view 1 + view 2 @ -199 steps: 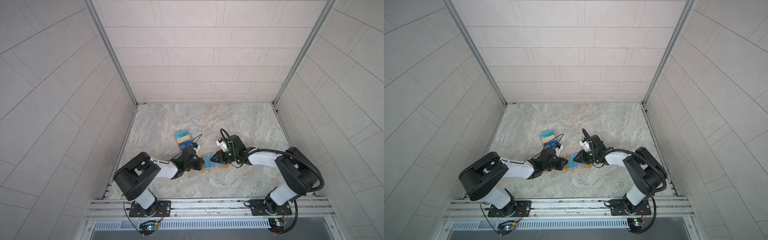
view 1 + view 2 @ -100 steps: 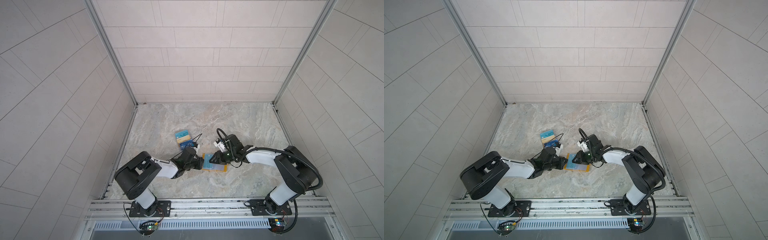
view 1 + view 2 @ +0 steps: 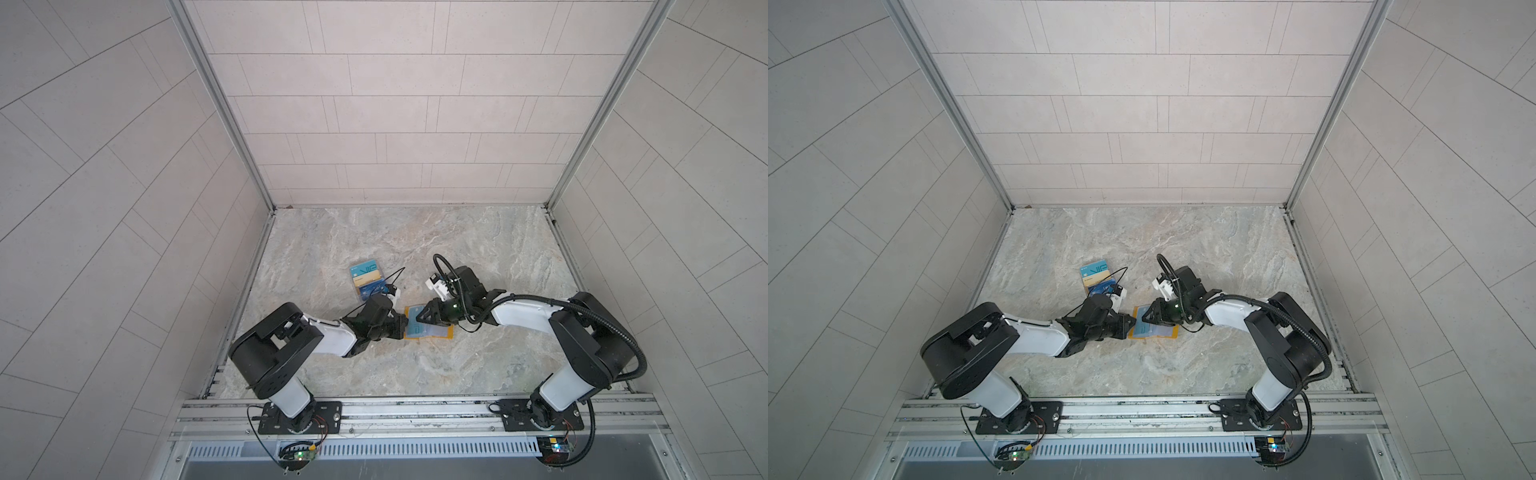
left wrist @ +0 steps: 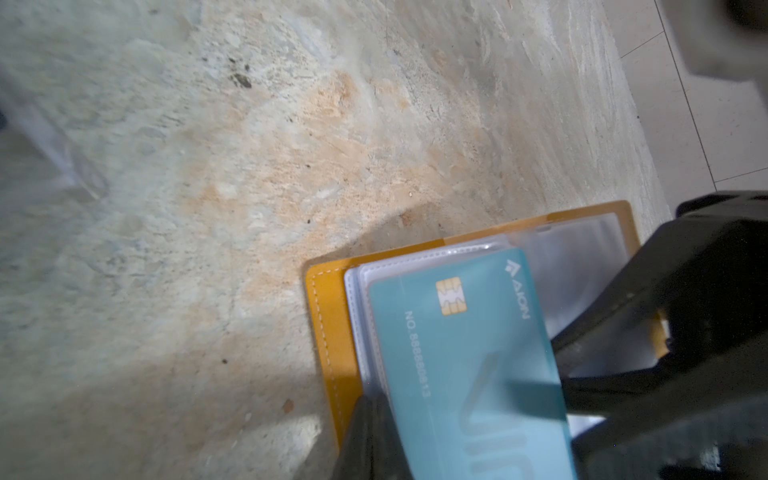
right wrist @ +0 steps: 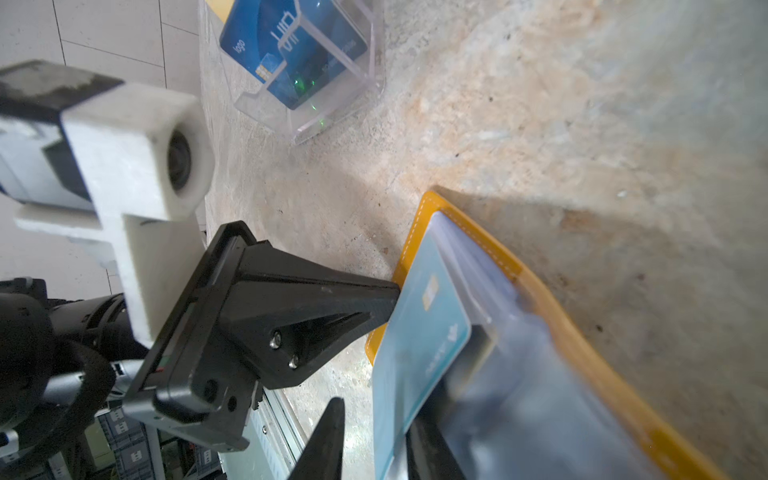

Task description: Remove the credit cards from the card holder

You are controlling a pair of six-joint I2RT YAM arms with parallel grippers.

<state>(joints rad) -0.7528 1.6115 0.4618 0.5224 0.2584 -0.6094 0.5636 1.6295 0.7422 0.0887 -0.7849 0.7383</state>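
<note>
The card holder (image 3: 436,337) (image 3: 1163,334) lies open on the marble table, a mustard-yellow cover (image 4: 328,332) (image 5: 590,353) with clear sleeves. A teal chip credit card (image 4: 457,353) (image 5: 419,332) sticks out over the sleeves, tilted up. My left gripper (image 3: 404,328) (image 3: 1133,322) (image 4: 370,411) is shut, its tip pressing on the holder's left edge. My right gripper (image 3: 417,318) (image 3: 1144,318) (image 5: 374,415) reaches in from the right. Its jaws stand partly open with the teal card between them: one finger lies against the card, the other stands apart from it.
A clear acrylic stand (image 3: 368,278) (image 3: 1098,276) (image 5: 307,62) sits behind the left gripper, holding a blue card (image 5: 291,50) and others. The left arm's white wrist camera (image 5: 133,137) hangs close above the holder. Tiled walls enclose the table on three sides.
My right gripper has crept a little leftward over the card holder, toward the left gripper. The left arm has stayed where it was, still shut on the holder's edge.
</note>
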